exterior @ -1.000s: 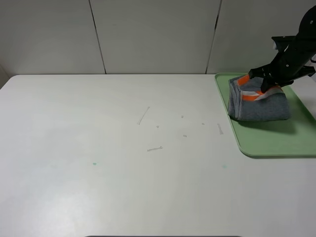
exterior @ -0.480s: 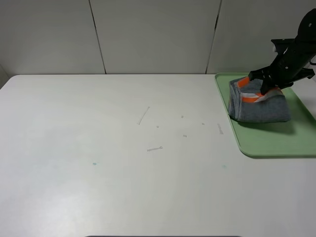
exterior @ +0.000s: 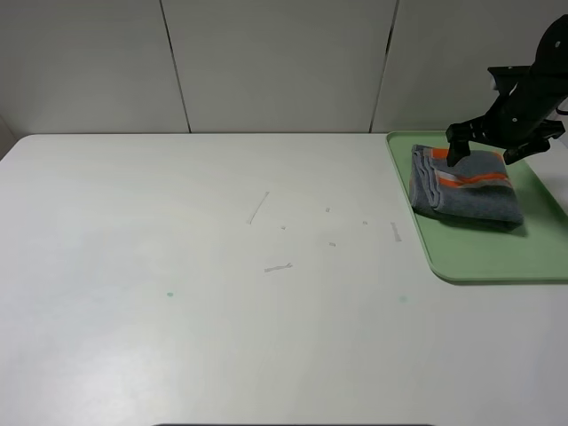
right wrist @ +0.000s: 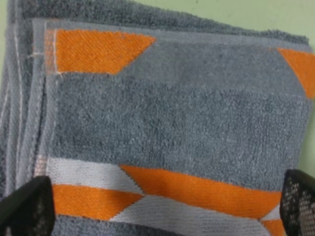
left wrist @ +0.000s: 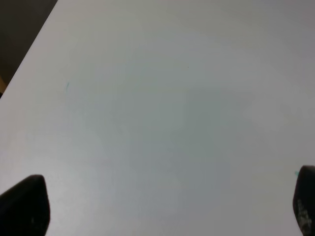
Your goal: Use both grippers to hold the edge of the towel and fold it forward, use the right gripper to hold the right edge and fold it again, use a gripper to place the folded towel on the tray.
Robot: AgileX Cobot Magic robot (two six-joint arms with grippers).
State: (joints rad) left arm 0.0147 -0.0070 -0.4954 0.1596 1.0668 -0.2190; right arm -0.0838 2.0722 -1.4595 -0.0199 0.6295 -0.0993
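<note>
The folded towel (exterior: 464,184) lies flat inside the green tray (exterior: 497,257) at three o'clock on the table (exterior: 222,293), and the right end effector (exterior: 481,147), spread wide above it and holding nothing, should lift straight up so neither finger drags the top layer.

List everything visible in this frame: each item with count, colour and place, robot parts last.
towel: one, dark grey with orange-and-white stripes, folded, lying on the tray
tray: one, light green, right side of the table
table: one, white, carrying a few small marks near its middle
wall panels: pale grey, behind the table
right gripper: one, black, open above the towel's far edge
left gripper: one, black fingertips, open over bare table, seen only in its wrist view
</note>
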